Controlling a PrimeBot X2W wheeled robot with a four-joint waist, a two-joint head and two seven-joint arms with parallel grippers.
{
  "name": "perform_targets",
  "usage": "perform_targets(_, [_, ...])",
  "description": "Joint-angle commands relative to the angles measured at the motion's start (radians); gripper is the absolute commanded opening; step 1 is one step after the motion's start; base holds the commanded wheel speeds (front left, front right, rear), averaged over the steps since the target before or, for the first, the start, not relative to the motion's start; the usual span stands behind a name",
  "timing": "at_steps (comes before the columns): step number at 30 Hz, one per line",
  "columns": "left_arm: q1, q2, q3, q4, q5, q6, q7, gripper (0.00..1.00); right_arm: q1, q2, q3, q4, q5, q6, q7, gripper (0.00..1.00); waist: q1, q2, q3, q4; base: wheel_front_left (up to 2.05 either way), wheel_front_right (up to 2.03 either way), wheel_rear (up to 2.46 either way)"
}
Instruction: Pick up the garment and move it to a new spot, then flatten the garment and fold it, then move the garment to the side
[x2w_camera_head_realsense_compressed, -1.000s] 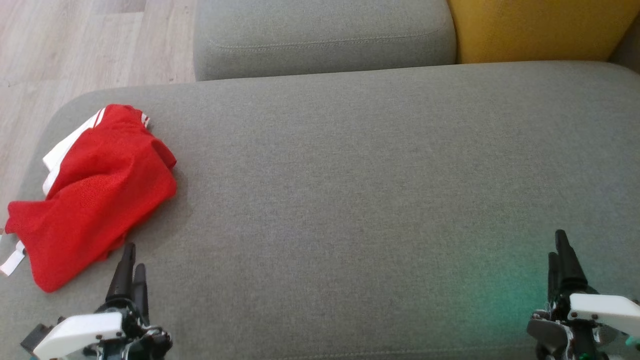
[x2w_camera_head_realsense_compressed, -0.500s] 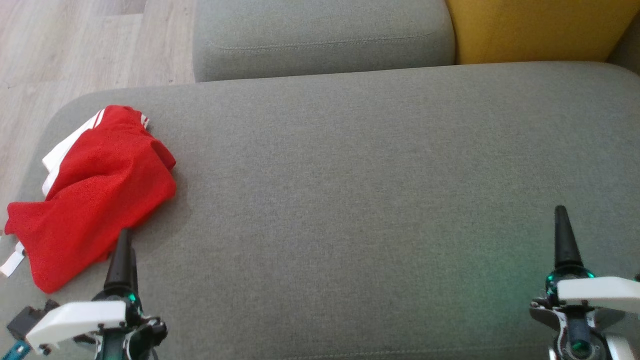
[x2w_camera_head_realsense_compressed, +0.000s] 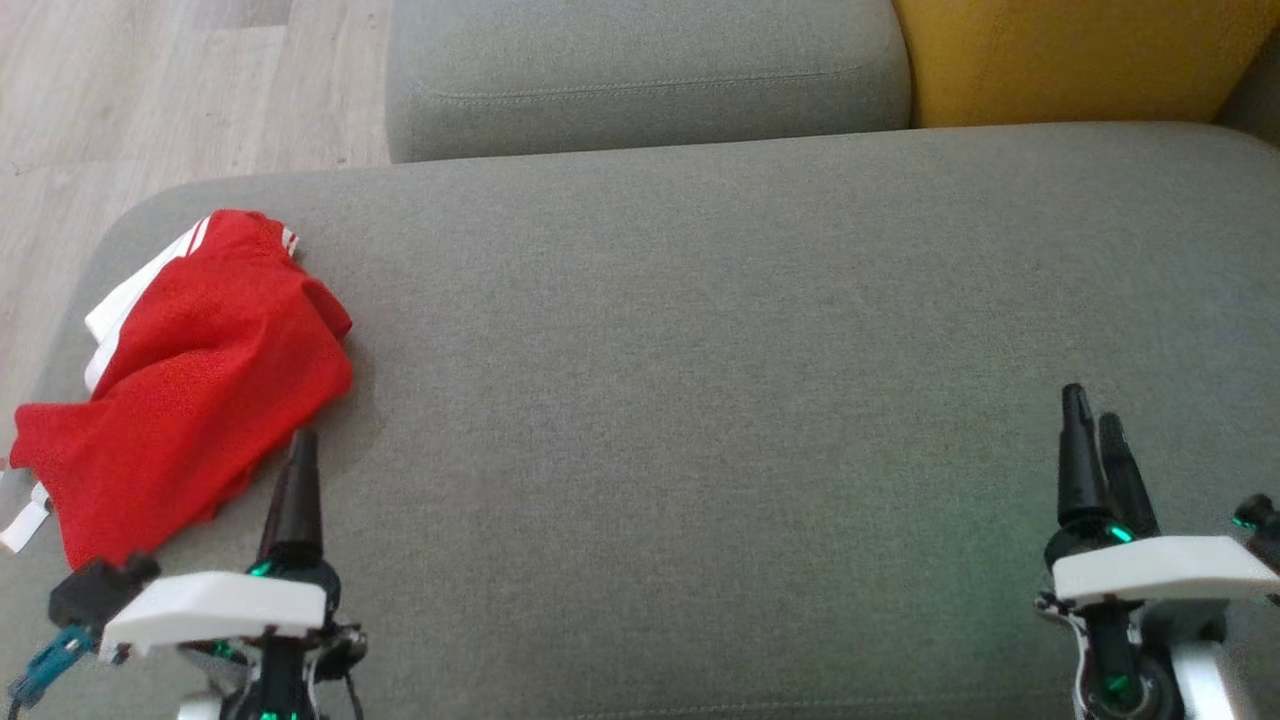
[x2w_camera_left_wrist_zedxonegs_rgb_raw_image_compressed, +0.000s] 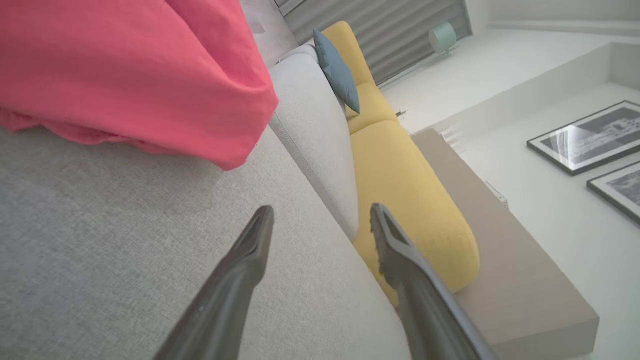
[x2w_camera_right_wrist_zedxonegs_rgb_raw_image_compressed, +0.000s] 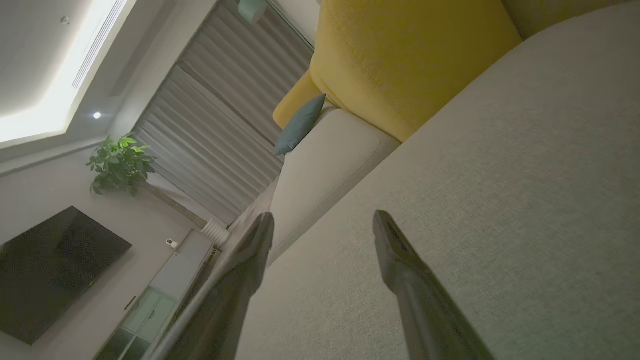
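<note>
The garment, red mesh with white trim, lies crumpled at the left end of the grey sofa seat. In the left wrist view the garment takes up the upper left, just beyond the fingers. My left gripper hovers at the garment's near right edge, and its jaws stand open with nothing between them. At the lower right my right gripper is over bare seat, far from the garment, also open and empty.
A grey cushion and a yellow cushion stand along the far side of the seat. Wooden floor lies past the seat's left end. A blue pillow leans on the yellow sofa.
Both grippers have moved forward, away from me. The left one has also shifted right, its tip now beside the garment's near right edge. The garment has not moved.
</note>
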Motion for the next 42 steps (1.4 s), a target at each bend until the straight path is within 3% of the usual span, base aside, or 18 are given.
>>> perform_targets(1, [-0.047, 0.014, 0.002, -0.048, 0.038, 0.003, -0.010, 1.00, -0.049, -0.006, 0.014, -0.042, -0.043, 0.002, -0.016, 1.00, 0.0000, -0.0001, -0.001, 0.000, 0.00, 0.00, 0.00])
perform_targets(16, [-0.050, 0.018, -0.089, -0.059, 0.372, 0.035, -0.056, 1.00, -0.040, -0.007, 0.058, -0.055, -0.322, 0.002, -0.063, 1.00, 0.0000, -0.0001, -0.008, -0.005, 0.00, 0.00, 0.00])
perform_targets(32, [-0.064, 0.041, -0.121, -0.096, 0.580, 0.096, -0.100, 1.00, -0.034, -0.008, 0.076, -0.078, -0.557, 0.003, -0.107, 1.00, 0.0000, -0.0001, -0.003, -0.022, 0.00, 0.00, 0.00])
perform_targets(42, [-0.077, 0.089, -0.204, -0.099, 0.739, 0.117, -0.129, 1.00, -0.033, -0.008, 0.088, -0.091, -0.708, 0.003, -0.136, 1.00, 0.0000, -0.0001, -0.002, -0.029, 0.00, 0.00, 0.00])
